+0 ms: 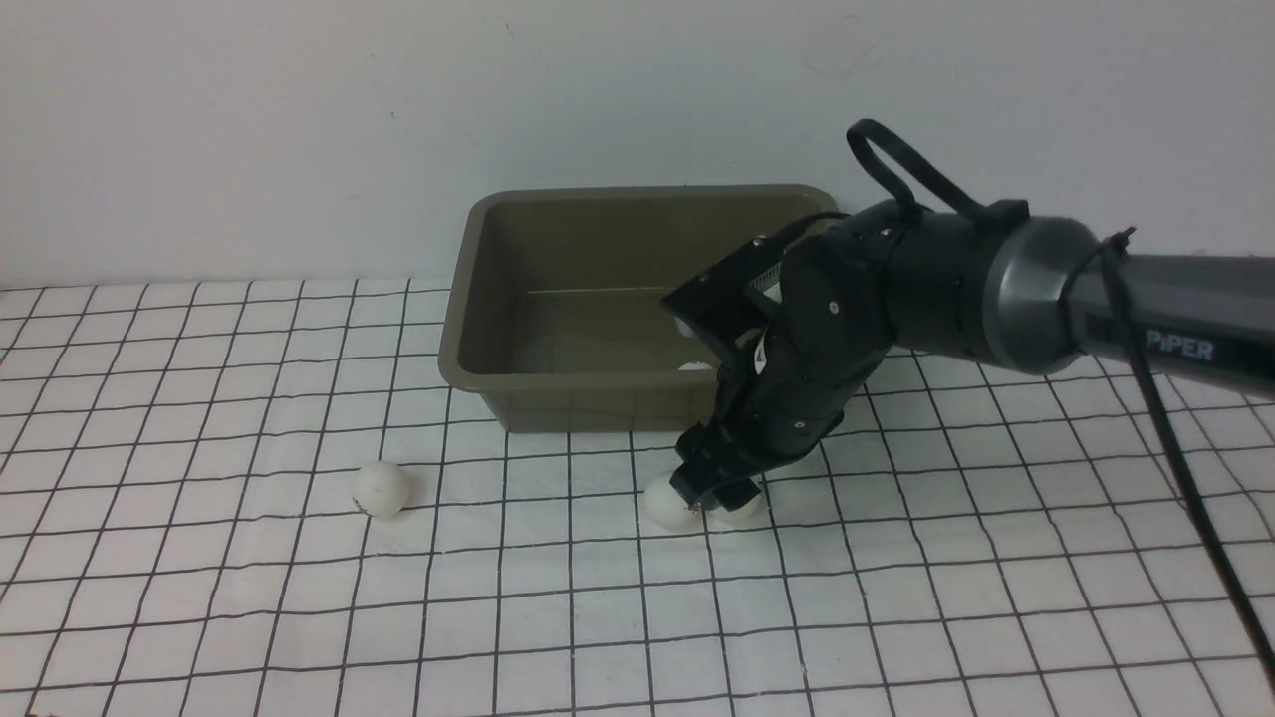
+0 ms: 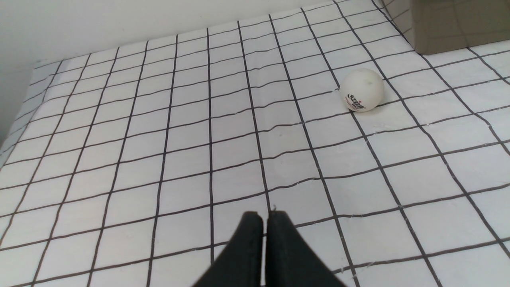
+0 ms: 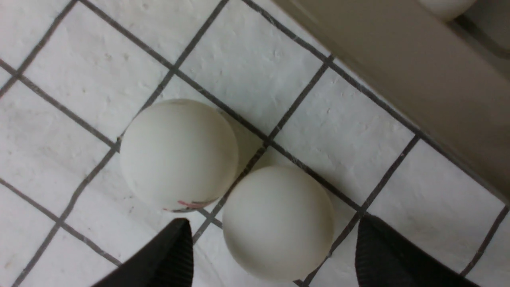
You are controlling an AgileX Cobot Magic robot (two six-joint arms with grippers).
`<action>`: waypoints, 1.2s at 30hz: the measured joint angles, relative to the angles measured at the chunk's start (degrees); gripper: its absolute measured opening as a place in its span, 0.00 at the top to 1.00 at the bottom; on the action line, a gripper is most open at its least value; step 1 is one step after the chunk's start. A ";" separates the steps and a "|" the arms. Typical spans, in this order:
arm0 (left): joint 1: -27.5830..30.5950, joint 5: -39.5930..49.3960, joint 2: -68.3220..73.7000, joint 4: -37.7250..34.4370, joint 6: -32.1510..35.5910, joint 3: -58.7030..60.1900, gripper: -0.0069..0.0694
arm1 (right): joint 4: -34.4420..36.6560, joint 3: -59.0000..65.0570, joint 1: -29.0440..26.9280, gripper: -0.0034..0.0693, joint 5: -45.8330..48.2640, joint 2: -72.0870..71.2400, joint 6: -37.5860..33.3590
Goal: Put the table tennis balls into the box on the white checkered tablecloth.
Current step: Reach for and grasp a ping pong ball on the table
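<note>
Closest to the front camera lies bare white checkered tablecloth. Beyond it my right end effector is down at the cloth, jaws spread wide and holding nothing. Its fingertips straddle a plain ball, so I judge the step in hand to be the pick of this one. The next move calls for closing squarely on it, lifting above the rim and carrying it toward 12 o'clock, where the box stands just past the pair. What stands in the way is the marked ball, with a red and dark print. It sits touching or very nearly touching the plain ball, right beside one fingertip, so a careless close could send it rolling. The box's near wall is also close on the far side, leaving me little room to shift. A lone ball rests well apart at 9 o'clock from the pair. My left end effector hangs over open cloth near it, fingers pressed together and empty. At least one ball seems to lie inside the box already.
</note>
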 joint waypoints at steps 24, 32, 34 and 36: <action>0.00 0.00 0.00 0.00 0.00 0.00 0.91 | -0.56 -0.06 0.00 0.33 -2.53 3.15 1.38; 0.00 0.00 0.00 0.00 0.00 0.00 0.91 | -1.45 -0.06 0.00 0.46 -2.27 3.48 2.66; 0.00 0.00 0.00 0.00 0.00 0.00 0.91 | -1.45 -0.18 0.00 0.46 -1.58 3.48 2.72; 0.00 0.00 0.00 0.00 0.00 0.00 0.91 | -1.45 -0.24 0.00 0.46 -0.53 3.41 2.72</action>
